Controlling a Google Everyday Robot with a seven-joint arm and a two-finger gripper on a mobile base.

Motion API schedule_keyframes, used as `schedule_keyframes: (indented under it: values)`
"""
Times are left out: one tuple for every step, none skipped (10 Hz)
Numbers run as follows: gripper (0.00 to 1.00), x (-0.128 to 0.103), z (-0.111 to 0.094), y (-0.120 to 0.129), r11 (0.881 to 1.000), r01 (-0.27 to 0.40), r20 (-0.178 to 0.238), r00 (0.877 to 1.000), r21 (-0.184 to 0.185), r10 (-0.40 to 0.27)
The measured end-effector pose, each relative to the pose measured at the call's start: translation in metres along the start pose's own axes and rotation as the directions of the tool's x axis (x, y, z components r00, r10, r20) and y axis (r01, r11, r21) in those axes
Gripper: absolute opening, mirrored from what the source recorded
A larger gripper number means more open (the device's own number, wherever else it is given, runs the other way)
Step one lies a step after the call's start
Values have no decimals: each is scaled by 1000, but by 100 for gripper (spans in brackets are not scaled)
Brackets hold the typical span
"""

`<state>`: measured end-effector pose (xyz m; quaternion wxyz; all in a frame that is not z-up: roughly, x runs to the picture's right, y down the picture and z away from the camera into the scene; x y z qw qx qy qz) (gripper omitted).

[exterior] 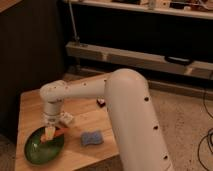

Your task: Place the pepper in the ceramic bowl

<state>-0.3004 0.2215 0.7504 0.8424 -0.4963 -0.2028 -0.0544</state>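
Note:
The ceramic bowl [35, 150], a wide shallow green dish, sits at the front left corner of the wooden table. My gripper [50, 133] points down over the bowl's far right rim. It is letting go of the pepper [60, 133], a slim orange piece that sticks out to the right of the fingers and lies almost level just above the rim. The white arm reaches in from the right and hides much of the table's right side.
A blue sponge [91, 138] lies right of the bowl. A white labelled tube [67, 119] lies just behind the gripper. A small dark object [101, 102] lies further back. The wooden table [32, 107] ends close in front of the bowl. Shelving stands behind.

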Motion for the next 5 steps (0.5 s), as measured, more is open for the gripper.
schedule_keyframes:
  values:
    - [80, 0, -2, 0, 1000, 2, 5, 1000, -2, -2]
    - [80, -1, -4, -1, 1000, 4, 18, 1000, -6, -4]
    - [80, -1, -7, -1, 1000, 4, 35, 999, -11, -3]
    - [80, -1, -9, -2, 1000, 4, 47, 999, -14, -3]
    - [80, -1, -10, -2, 1000, 4, 53, 999, -17, -3]
